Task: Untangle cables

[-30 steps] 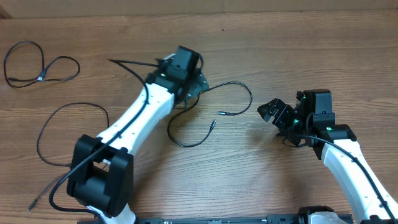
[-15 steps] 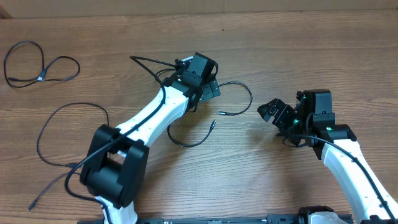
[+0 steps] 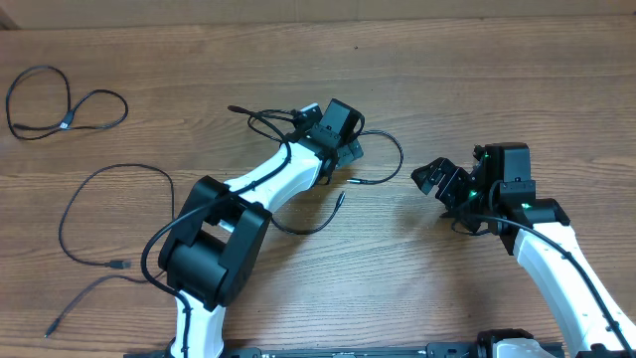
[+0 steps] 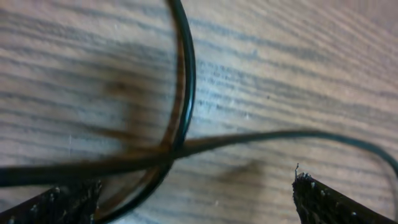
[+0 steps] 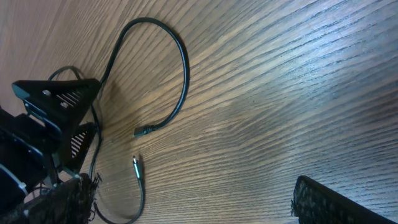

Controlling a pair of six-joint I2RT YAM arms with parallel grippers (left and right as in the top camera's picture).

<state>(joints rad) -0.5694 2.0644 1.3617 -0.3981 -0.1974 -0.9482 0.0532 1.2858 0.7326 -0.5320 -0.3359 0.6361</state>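
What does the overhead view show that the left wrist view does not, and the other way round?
Only overhead: the open right gripper, a coiled cable at the far left, and a looping cable nearer the left arm's base.
Only left wrist: a close view of two black strands crossing on the wood, between the tips of the open left gripper; overhead, the gripper seems to cover that crossing.
Both: the wooden table and the middle cable.

No readable text, brand, number or sign; none on the cables [image 4: 188, 81]; none on the table [image 3: 477, 89]
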